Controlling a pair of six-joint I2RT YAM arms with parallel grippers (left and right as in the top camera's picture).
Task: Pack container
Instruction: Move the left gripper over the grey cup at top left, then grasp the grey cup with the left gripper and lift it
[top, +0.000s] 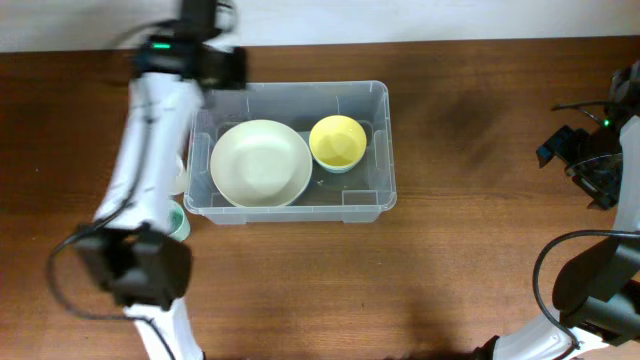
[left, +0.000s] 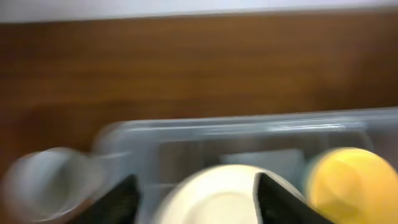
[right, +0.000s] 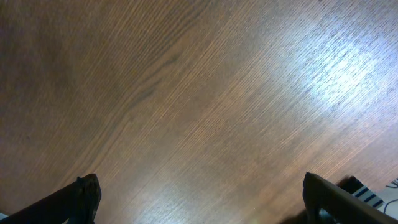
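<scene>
The container (top: 385, 150), a large clear plastic bin, stands in the middle of the brown table. Inside it a wide cream bowl (top: 260, 163) lies on the left and a small yellow bowl (top: 337, 142) on the right. The left wrist view is blurred; in it my left gripper (left: 196, 199) is open, with its dark fingers (left: 121, 202) apart above the cream bowl (left: 217, 196) and nothing between them. The yellow bowl (left: 348, 180) shows at the right. My right gripper (right: 205, 202) is open over bare wood, far right of the bin (top: 590, 160).
A pale cup (top: 178, 178) (left: 50, 183) stands just outside the bin's left wall. A small green-tinted object (top: 180, 222) lies in front of it, partly under my left arm (top: 150, 150). Black cables (top: 560, 280) loop at the right front.
</scene>
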